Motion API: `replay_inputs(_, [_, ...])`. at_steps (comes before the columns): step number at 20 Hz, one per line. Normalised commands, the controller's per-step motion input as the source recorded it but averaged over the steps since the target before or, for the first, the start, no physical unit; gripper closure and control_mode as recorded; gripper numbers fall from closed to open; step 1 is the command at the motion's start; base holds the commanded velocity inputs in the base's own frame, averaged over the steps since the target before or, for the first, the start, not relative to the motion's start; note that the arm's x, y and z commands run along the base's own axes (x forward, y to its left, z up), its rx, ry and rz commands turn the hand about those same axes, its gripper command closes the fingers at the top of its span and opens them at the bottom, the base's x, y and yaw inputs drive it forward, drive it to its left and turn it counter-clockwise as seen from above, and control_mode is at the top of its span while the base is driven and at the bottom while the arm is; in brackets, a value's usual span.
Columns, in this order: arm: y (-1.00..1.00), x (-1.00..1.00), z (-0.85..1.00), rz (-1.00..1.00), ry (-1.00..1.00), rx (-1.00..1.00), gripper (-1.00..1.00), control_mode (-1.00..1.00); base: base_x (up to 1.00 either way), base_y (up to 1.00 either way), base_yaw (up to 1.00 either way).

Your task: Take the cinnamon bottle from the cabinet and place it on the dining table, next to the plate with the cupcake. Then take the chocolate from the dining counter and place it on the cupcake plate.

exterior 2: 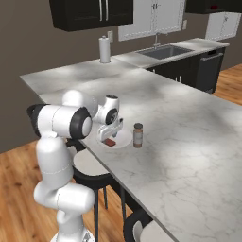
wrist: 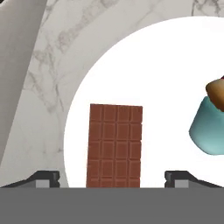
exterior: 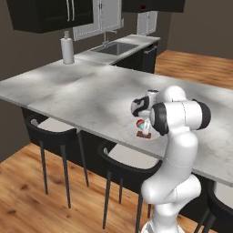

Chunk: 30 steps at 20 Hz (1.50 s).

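The chocolate (wrist: pixel 114 144), a flat brown bar, lies flat on the white plate (wrist: pixel 175 65). My gripper (wrist: pixel 111 179) hangs just above it, open, and each fingertip stands clear of the bar's sides. The cupcake (wrist: pixel 210 127) in its blue-green cup sits on the same plate beside the bar. From the right base view, the gripper (exterior 2: pixel 111 134) hovers over the chocolate (exterior 2: pixel 110 142) at the plate's (exterior 2: pixel 125 140) near edge. The cinnamon bottle (exterior 2: pixel 138 135) stands upright on the dining table (exterior 2: pixel 189 142) right next to the plate. The left base view has the cupcake (exterior: pixel 140 124) and chocolate (exterior: pixel 144 135) partly behind my arm.
Dark stools (exterior: pixel 52 129) line the table's near side. A paper towel roll (exterior 2: pixel 104 48) and a sink (exterior 2: pixel 165 51) sit on the back counter under the dark cabinet (exterior 2: pixel 90 12). Bare marbled top stretches to both sides of the plate.
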Motion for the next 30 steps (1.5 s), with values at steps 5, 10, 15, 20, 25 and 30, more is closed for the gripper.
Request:
replay_inputs(5, [0.00, -0.03, 0.27, 0.00, 0.00, 0.00, -1.00, -1.00, 0.00, 0.00, 0.00])
replay_inputs(10, [0.00, -0.38, 0.37, -0.07, 0.00, 0.00, -1.00, -1.00, 0.00, 0.00, 0.00])
replay_inputs(15, [0.00, -0.55, 0.22, -0.22, 0.00, 0.00, -1.00, -1.00, 0.00, 0.00, 0.00])
replay_inputs(20, [-0.01, -0.64, 0.16, -0.32, 0.00, 0.00, -1.00, -1.00, 0.00, 0.00, 0.00])
replay_inputs(25, [-0.03, -0.64, 0.12, -0.31, -0.02, 0.00, -1.00, -1.00, 0.00, 0.00, 0.00])
replay_inputs(30, [-0.03, -0.66, 0.11, -0.31, -0.05, 0.00, -1.00, -1.00, 0.00, 0.00, 0.00])
